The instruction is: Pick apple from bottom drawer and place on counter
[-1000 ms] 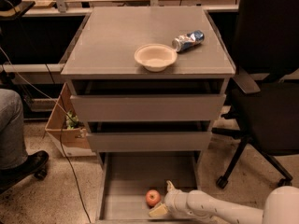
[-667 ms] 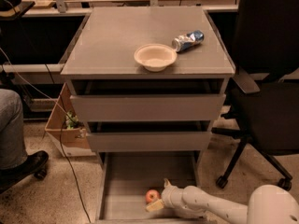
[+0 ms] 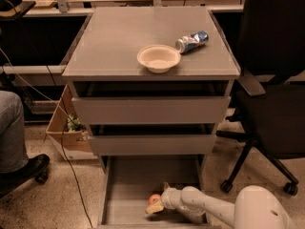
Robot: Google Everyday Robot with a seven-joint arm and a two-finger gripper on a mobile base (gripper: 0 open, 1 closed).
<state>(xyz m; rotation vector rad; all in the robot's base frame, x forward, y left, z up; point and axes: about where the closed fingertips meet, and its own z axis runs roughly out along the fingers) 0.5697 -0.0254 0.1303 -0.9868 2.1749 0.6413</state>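
1. one black office chair (image 3: 274, 109) stands to the right of the bottom drawer (image 3: 131, 187).
2. the desk (image 3: 114, 46), the cabinet's flat grey top, sits high above that drawer.
3. the bottom drawer is pulled out, its floor showing.
4. a cream bowl (image 3: 158, 57) and a crushed can (image 3: 192, 41) rest on the desk, well above the drawer.
5. the pincer (image 3: 161, 200) is down inside the drawer, near its middle; wide or narrow, i cannot tell.
6. the apple (image 3: 154, 199) lies in the drawer, just beside the pincer.
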